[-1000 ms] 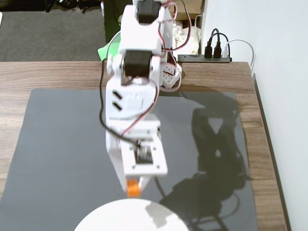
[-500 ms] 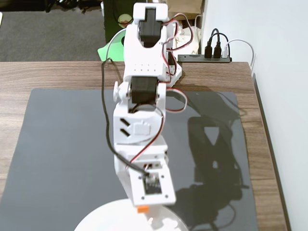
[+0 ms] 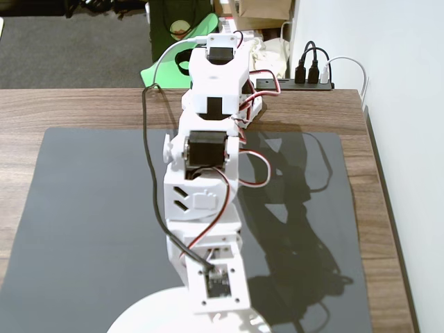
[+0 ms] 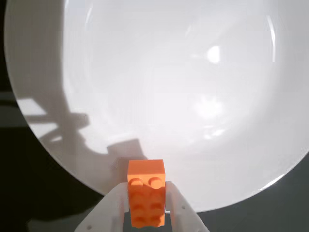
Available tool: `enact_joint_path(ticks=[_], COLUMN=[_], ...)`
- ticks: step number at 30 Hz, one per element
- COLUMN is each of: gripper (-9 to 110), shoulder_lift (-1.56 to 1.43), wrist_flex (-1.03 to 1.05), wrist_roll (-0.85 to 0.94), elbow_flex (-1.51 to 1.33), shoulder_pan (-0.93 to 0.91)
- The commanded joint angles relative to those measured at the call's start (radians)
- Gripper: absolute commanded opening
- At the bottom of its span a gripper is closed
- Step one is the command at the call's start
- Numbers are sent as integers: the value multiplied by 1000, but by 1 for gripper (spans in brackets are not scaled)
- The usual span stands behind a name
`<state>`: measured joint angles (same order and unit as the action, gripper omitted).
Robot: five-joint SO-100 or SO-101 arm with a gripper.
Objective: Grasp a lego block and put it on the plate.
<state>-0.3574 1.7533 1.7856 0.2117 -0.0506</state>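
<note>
In the wrist view my gripper (image 4: 146,193) is shut on the orange lego block (image 4: 146,193), held between two white fingers (image 4: 113,205) at the bottom middle, studs facing the camera. It hangs over the near edge of the white plate (image 4: 193,87), which fills most of that view; the block casts a shadow on the plate. In the fixed view the white arm (image 3: 208,173) reaches toward the camera, and only the plate's rim (image 3: 149,312) shows at the bottom edge. The gripper and block are hidden under the arm there.
A black mat (image 3: 90,222) covers the wooden table (image 3: 69,107). A power strip with plugs (image 3: 305,80) sits at the table's far right edge beside a white wall. A black cable (image 3: 149,159) runs along the arm.
</note>
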Motion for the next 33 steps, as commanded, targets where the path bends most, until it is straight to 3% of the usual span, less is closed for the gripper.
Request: enact_joint_path(ticks=[1, 18, 33], gripper=[5, 7, 7], shoulder_lift=[-5, -58, -156], wrist_flex=[28, -6, -104], wrist_roll=[-8, -54, -112], elbow_flex=[94, 86, -126], shoulder_pan=[-6, -23, -21])
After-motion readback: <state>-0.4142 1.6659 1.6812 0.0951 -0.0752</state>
